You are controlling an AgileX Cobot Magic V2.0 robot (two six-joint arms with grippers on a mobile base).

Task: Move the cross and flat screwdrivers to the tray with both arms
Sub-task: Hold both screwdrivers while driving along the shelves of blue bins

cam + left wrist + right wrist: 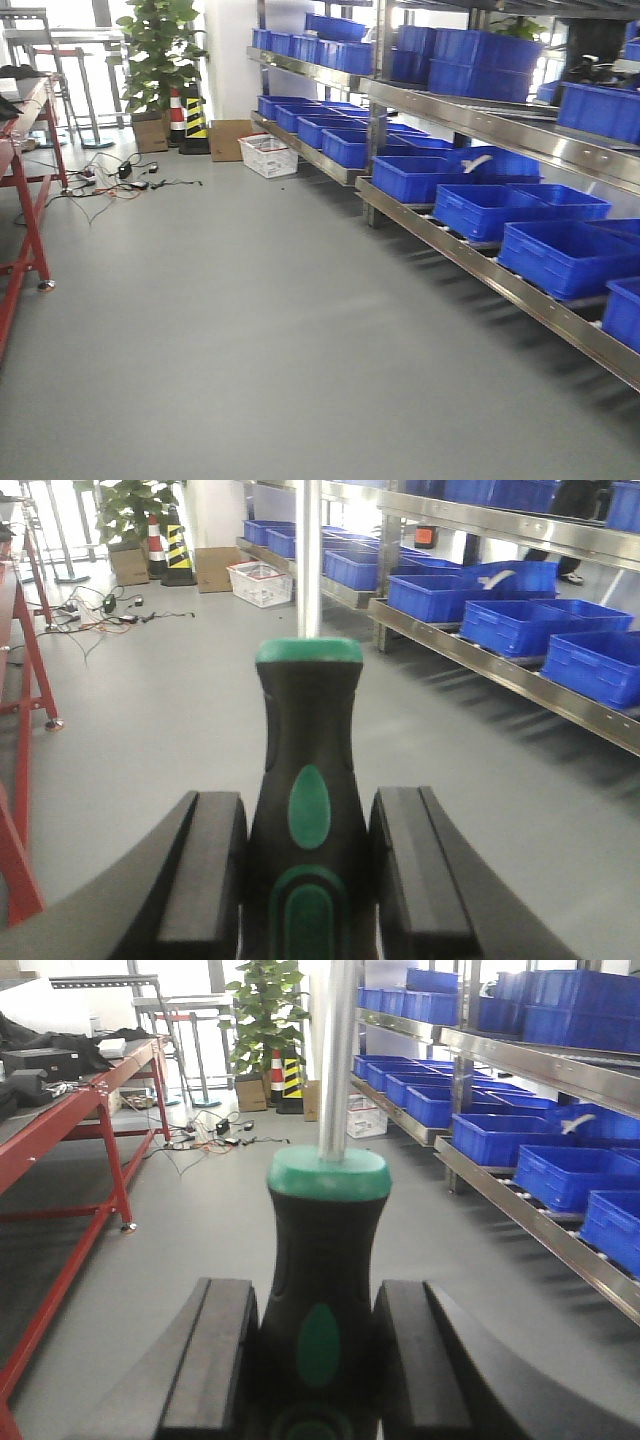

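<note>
In the left wrist view a screwdriver (308, 770) with a black handle, green patches and a silver shaft stands between my left gripper's (308, 880) fingers, which are shut on its handle. The right wrist view shows the same kind of screwdriver (325, 1260), its shaft pointing up and away, with my right gripper (318, 1370) shut on the handle. Which one is cross and which is flat cannot be told, as both tips are out of frame. The tray is out of view. Neither arm appears in the front view.
Steel shelving (480, 120) with several blue bins (560, 255) runs along the right. A red-framed workbench (25, 180) stands on the left, with cables (110, 180) on the grey floor, a white basket (268, 155), a striped cone (193, 115) and a potted plant (160, 50) at the back.
</note>
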